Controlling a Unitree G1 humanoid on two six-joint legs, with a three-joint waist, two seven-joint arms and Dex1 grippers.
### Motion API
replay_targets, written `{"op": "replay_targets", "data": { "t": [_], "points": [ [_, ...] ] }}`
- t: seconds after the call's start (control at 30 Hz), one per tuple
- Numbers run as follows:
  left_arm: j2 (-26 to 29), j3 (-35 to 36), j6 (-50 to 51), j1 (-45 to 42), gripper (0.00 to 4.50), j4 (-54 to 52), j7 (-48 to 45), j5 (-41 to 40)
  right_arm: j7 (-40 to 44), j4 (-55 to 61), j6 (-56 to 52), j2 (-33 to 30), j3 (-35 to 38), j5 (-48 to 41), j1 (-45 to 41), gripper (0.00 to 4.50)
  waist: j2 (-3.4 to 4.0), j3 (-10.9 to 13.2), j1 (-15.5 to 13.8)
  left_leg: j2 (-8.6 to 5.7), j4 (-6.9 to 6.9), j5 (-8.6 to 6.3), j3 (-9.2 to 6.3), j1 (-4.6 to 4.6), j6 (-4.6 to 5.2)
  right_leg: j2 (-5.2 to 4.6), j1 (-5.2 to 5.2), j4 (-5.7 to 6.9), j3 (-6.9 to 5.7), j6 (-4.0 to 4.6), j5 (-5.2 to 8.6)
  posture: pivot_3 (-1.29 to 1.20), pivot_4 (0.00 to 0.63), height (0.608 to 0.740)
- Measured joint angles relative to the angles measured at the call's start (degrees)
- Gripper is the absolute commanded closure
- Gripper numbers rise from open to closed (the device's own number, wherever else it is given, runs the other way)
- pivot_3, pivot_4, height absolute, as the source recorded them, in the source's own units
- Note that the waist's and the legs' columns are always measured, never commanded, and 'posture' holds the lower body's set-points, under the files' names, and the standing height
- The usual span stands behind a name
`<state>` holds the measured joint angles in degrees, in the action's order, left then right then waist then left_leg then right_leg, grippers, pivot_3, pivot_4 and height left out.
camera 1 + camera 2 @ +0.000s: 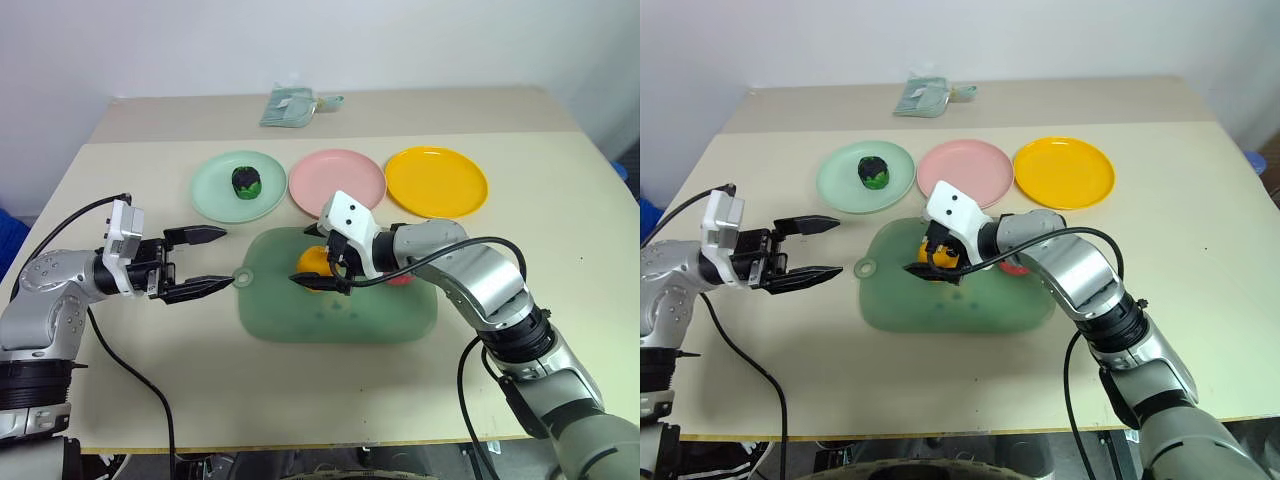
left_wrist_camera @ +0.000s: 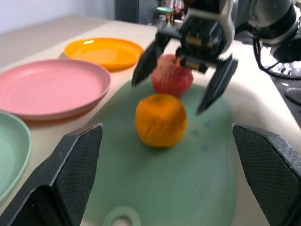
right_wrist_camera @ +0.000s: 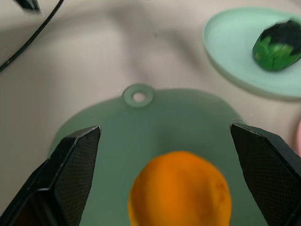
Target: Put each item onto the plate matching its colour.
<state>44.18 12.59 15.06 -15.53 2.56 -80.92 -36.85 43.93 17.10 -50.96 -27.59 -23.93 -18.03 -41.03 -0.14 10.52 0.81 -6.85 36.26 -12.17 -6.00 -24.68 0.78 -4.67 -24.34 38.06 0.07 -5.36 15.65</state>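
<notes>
1. right gripper (image 1: 318, 270) hangs wide open and empty over the orange fruit (image 2: 160, 120) on the green mat (image 1: 340, 320).
2. the fruit looks light, round, likely slippery; best pinched across its middle.
3. left gripper (image 1: 203, 260) waits open, empty, beside the mat.

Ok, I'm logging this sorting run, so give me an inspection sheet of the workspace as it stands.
Surface: beige table, green silicone mat in the middle.
Job's things: dark green toy fruit on mint plate; orange toy fruit and red toy apple on the mat; pink plate and yellow plate bare.
Clutter: pale green dustpan with small brush at the far edge.
Grippers: left gripper open beside the mat; right gripper open over the orange fruit.
Cables: black cables along both arms.
Surroundings: white wall.
</notes>
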Motion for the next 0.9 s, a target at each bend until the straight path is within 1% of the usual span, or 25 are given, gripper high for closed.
{"op": "replay_targets", "data": {
  "t": [0.2, 0.3, 0.37, 0.4, 0.43, 0.47, 0.53, 0.63, 0.7, 0.77, 0.8, 0.83, 0.9],
  "points": [
    [-1.30, -0.01, -0.86, 1.70, 0.02, -0.05, 0.77, 0.02, 0.23, -5.47, 3.43, -0.93, -3.71, 5.54, 0.99, 0.00, 0.00, 0.00, 0.05, 0.00, -0.02, 0.12, 0.01, 0.01, -0.20, 0.00, 0.00, 0.00, 0.00, 0.01, 0.00, 0.00, 0.150, 0.738],
    [-1.40, 0.00, -0.93, 1.75, 0.02, 0.02, 0.76, 0.01, 0.59, -6.51, 3.82, -0.27, -3.94, 6.17, 1.38, 0.00, 0.00, 0.00, 0.01, 0.00, -0.02, 0.12, 0.01, 0.01, -0.21, 0.00, 0.00, 0.00, 0.00, 0.01, 0.00, 0.00, 0.150, 0.738],
    [-1.59, 0.00, -1.45, 1.75, 0.00, 0.32, 0.74, 0.02, 1.45, -6.49, 3.78, -0.26, -3.89, 6.20, 1.55, 0.60, 0.00, 0.00, -0.04, 0.00, -0.01, 0.12, 0.01, 0.01, -0.20, 0.00, 0.01, -0.01, 0.00, 0.01, 0.00, 0.00, 0.150, 0.738],
    [-1.67, 0.00, -1.82, 1.74, 0.00, 0.54, 0.70, 0.03, 1.56, -6.49, 3.62, -0.08, -3.83, 6.00, 1.67, 0.82, 0.00, 0.00, -0.02, 0.00, -0.02, 0.12, 0.01, 0.01, -0.20, 0.00, 0.01, -0.01, 0.00, 0.01, 0.00, 0.00, 0.150, 0.738],
    [-1.68, 0.00, -2.10, 1.72, 0.00, 0.93, 0.63, 0.05, 1.58, -6.48, 3.38, 0.43, -3.71, 5.85, 1.76, 1.22, 0.00, 0.00, 0.00, 0.00, -0.02, 0.12, 0.01, 0.01, -0.19, 0.00, 0.01, 0.00, 0.00, 0.01, 0.00, 0.00, 0.150, 0.738],
    [-1.70, 0.00, -2.27, 1.65, 0.00, 1.27, 0.53, 0.05, 1.51, -6.37, 2.93, 1.39, -3.29, 5.35, 1.92, 1.39, 0.00, 0.00, 0.00, 0.01, -0.03, 0.12, 0.01, 0.01, -0.20, 0.01, 0.00, 0.00, 0.00, 0.01, 0.00, 0.00, 0.150, 0.738],
    [-1.78, 0.02, -2.71, 1.36, 0.00, 1.74, 0.48, 0.02, 1.05, -5.87, 1.98, 3.71, -1.11, 3.49, 2.12, 1.39, 0.00, 0.00, 0.06, 0.01, -0.04, 0.12, 0.01, 0.01, -0.21, 0.01, -0.01, 0.00, 0.00, 0.01, 0.00, 0.00, 0.150, 0.738],
    [-2.93, 0.22, -3.63, -0.45, 0.00, 2.79, 1.38, 0.10, -2.36, -5.96, 1.29, 8.73, 7.04, -0.12, 0.89, 1.39, 0.00, 0.00, -0.01, 0.01, -0.04, 0.12, 0.01, 0.01, -0.20, 0.02, -0.01, 0.01, 0.00, 0.04, -0.02, 0.00, 0.150, 0.738],
    [-4.95, 0.32, -6.92, -2.71, 0.00, 4.60, 3.06, 1.28, -6.64, -8.95, 3.78, 11.14, 12.92, -0.63, -2.91, 1.39, 0.00, 0.00, -0.34, 0.00, -0.01, 0.13, 0.00, 0.04, -0.20, 0.02, -0.02, 0.00, -0.03, 0.07, -0.05, 0.00, 0.150, 0.738],
    [-6.51, 0.03, -7.88, -4.22, 0.00, 5.06, 4.66, 1.48, -13.76, -15.92, 9.11, 11.42, 18.77, 1.81, -8.16, 1.39, -0.07, -0.04, -0.48, -0.03, -0.02, 0.16, 0.00, 0.18, -0.24, 0.00, -0.01, -0.04, -0.04, 0.08, -0.06, 0.00, 0.150, 0.738],
    [-6.63, -0.05, -7.85, -4.48, 0.00, 5.05, 4.94, 1.48, -15.67, -17.90, 10.44, 11.06, 20.41, 2.84, -9.15, 1.39, -0.11, -0.06, -0.48, -0.03, -0.05, 0.18, 0.00, 0.19, -0.27, 0.00, -0.01, -0.05, -0.04, 0.08, -0.06, 0.00, 0.150, 0.738],
    [-7.27, -0.13, -7.83, -4.96, 0.00, 5.04, 5.67, 1.49, -18.36, -21.78, 14.27, 9.21, 20.72, 5.86, -10.18, 1.39, -0.11, -0.07, -0.50, -0.05, -0.05, 0.19, 0.00, 0.20, -0.29, 0.00, -0.01, -0.05, -0.04, 0.08, -0.06, 0.00, 0.150, 0.738],
    [-8.53, -0.61, -7.85, -5.56, 0.00, 4.92, 6.60, 1.58, -22.23, -28.61, 17.37, 7.03, 21.95, 9.44, -10.83, 1.39, -0.11, -0.07, -0.37, -0.07, -0.10, 0.19, 0.01, 0.19, -0.30, -0.03, 0.04, -0.06, -0.02, 0.08, -0.06, 0.00, 0.150, 0.738]
  ]
}}
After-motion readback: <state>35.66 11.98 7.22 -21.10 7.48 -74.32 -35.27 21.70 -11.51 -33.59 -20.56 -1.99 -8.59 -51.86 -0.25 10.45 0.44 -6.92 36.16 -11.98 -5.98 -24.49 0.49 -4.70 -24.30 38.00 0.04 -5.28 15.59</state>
